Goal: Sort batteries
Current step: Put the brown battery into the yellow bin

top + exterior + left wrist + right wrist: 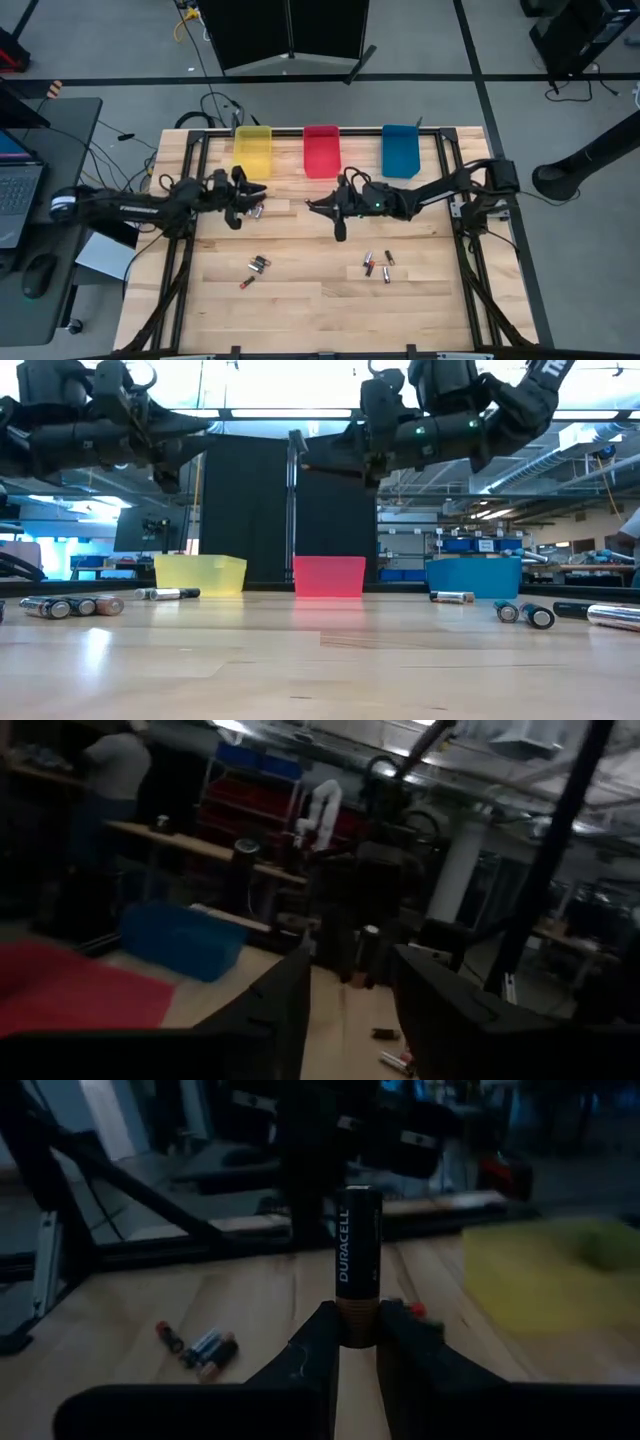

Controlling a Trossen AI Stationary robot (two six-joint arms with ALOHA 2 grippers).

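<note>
Right pincer (358, 1342) clamped on upright Duracell battery (358, 1260), left pincer (345, 1010) parted, empty

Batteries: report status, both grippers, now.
Right gripper shut on Duracell battery, raised mid-table. Left gripper open, empty, raised near yellow bin. Loose batteries on table. Nothing in the way.
</note>
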